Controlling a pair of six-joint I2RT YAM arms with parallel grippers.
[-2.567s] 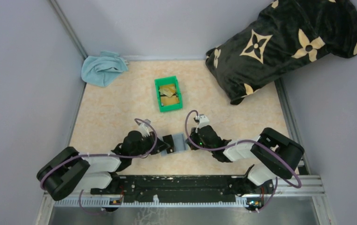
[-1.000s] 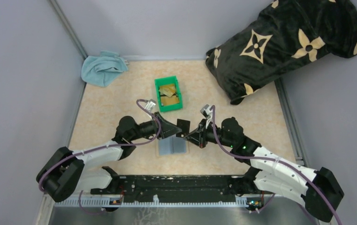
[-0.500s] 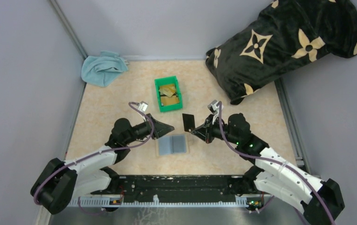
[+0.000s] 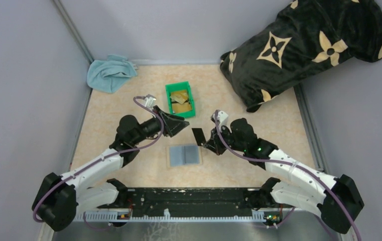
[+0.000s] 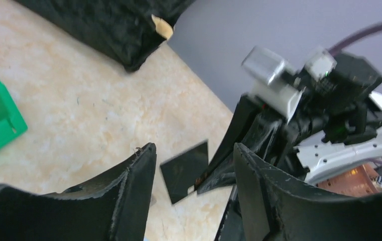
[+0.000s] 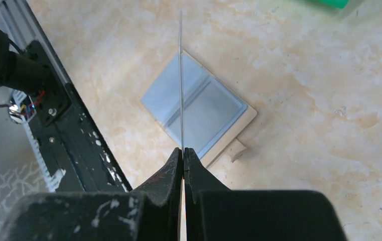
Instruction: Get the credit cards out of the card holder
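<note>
a: where is the card holder (image 4: 184,154) found?

b: it is laid open and flat on the table (image 4: 123,115), between the two arms and nearer their bases than the green bin (image 4: 180,86). its blue-grey face is turned up. from the right wrist, two blue-grey panels with a fold down the middle are seen, and a tan border is shown along one side.

a: and the credit cards?

b: one black credit card (image 4: 198,135) is pinched by one edge in the right gripper (image 4: 205,143), whose fingers are pressed together on it. it is held off the table, just beside the holder's far right corner and apart from it. it is a dark rectangle, and a small light mark can be made out near its lower corner, by the fingertips. from the right wrist it is seen edge-on, as a thin line over the holder. gold-tan credit cards (image 4: 180,104) are seen lying in the green bin.

a: how is the left gripper (image 4: 182,125) held?

b: its fingers are spread apart and nothing is gripped between them. it is pointed toward the black card, near the bin's near end. through its own camera the card is framed in the gap, beyond the fingers.
</note>
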